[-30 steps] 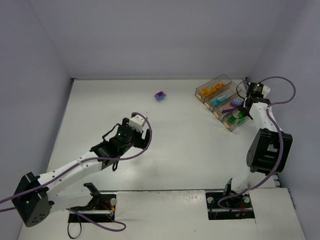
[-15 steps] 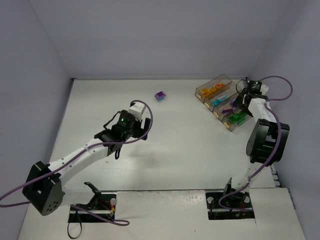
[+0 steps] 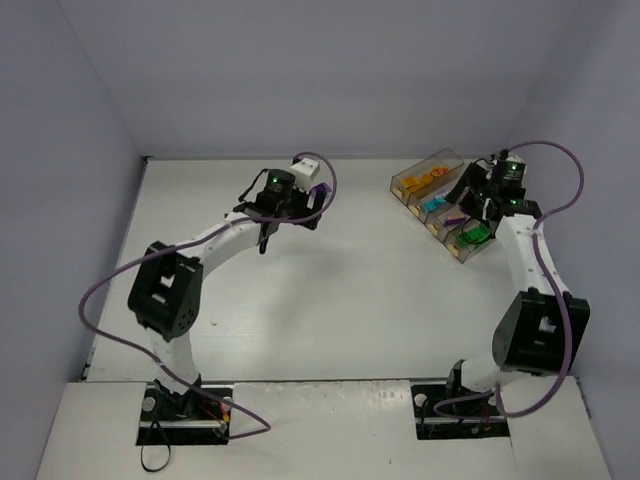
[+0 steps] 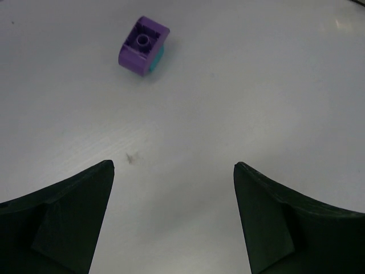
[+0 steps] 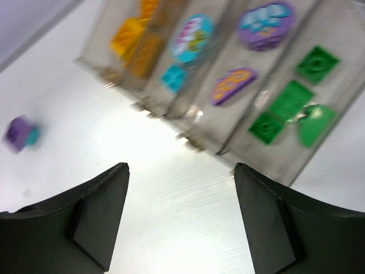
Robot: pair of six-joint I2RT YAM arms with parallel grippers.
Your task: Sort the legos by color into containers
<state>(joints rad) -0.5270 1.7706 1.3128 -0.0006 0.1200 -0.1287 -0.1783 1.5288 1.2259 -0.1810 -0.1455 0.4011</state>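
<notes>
Wide-spread left fingers (image 4: pixel 57 217) aim at the stray purple brick (image 4: pixel 144 45) for pickup; right fingers (image 5: pixel 85 217), parted and empty, hover by the bins (image 5: pixel 188 140).

Even, cool overhead light; one wrist view is sharp, the other smeared.

The matte white tabletop (image 3: pixel 350 290) is brightly and softly lit from above with a faint violet cast, and the shadows on it in the top view are weak and short. From the left wrist the small purple-and-teal plastic brick (image 4: pixel 144 45) looks crisp, with a thin shadow at its base. The right wrist view is motion-blurred. There the brick is a smudge at the left edge, the row of clear smoky-brown plastic bins (image 5: pixel 194 85) is soft-edged, and a white glare patch, perhaps a lamp's reflection, washes out the table before them.
</notes>
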